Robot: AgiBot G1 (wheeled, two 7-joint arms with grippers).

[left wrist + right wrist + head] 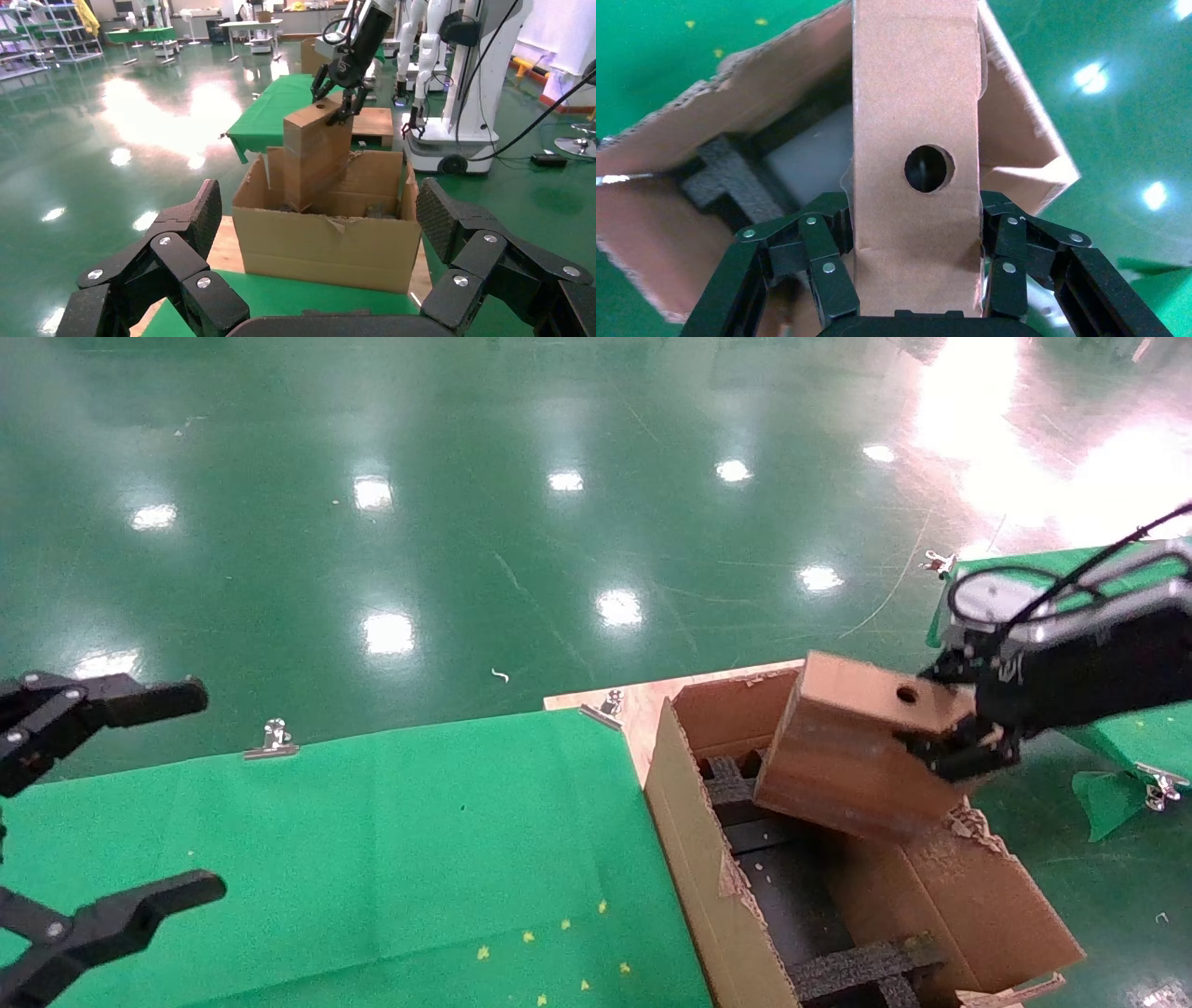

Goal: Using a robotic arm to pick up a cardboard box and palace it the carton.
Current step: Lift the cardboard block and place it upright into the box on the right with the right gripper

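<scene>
The cardboard box [852,756], small and plain brown with one round punched hole [905,693] in its narrow upper face, hangs tilted over the far end of the carton [717,887], its lower end dipping below the ragged rim. From across the room, in the left wrist view, the cardboard box [318,158] stands nearly upright with its bottom already inside the carton [323,242].

The right gripper [959,728] is clamped on the holed end of it. The right wrist view shows this plainly: the black jointed fingers [831,256] press against both long sides of the cardboard box [916,154], just below the hole [928,168]. The robotic arm [1090,645] reaches in from the right, with a black cable looping over it.

Inside the carton are black foam dividers [861,966], forming crossed strips between compartments; which compartment the box is over I cannot tell for sure. The carton's edges are torn, and it sits beside a green cloth [391,840] spread over the table, at the edge of a bare wooden board [643,700]. Metal clips [272,740] hold the cloth's far edge.

The left gripper [121,798] hovers at the near left over the green cloth, well apart from the carton, its fingers [176,253] spread wide with nothing between them. All around is glossy green floor [466,523].
</scene>
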